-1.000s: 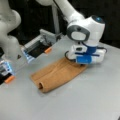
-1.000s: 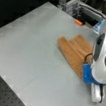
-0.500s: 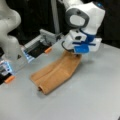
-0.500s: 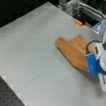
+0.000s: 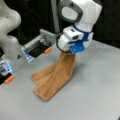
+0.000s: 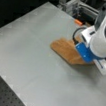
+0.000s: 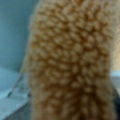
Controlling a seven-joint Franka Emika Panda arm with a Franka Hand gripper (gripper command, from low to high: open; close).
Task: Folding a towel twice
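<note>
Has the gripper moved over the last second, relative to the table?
Yes. In a front view the gripper, shut on the towel, has risen off the table and shifted toward that view's left, lifting one towel end.

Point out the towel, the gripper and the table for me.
towel [image 5: 53,80]: a front view, the part lying on the table.
gripper [image 5: 68,52]: a front view, where the fingers pinch the towel's lifted end.
table [image 6: 30,53]: a front view, bare surface.

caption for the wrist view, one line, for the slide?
Wrist view: orange-brown terry towel hanging close before the lens, gray table behind.
</note>
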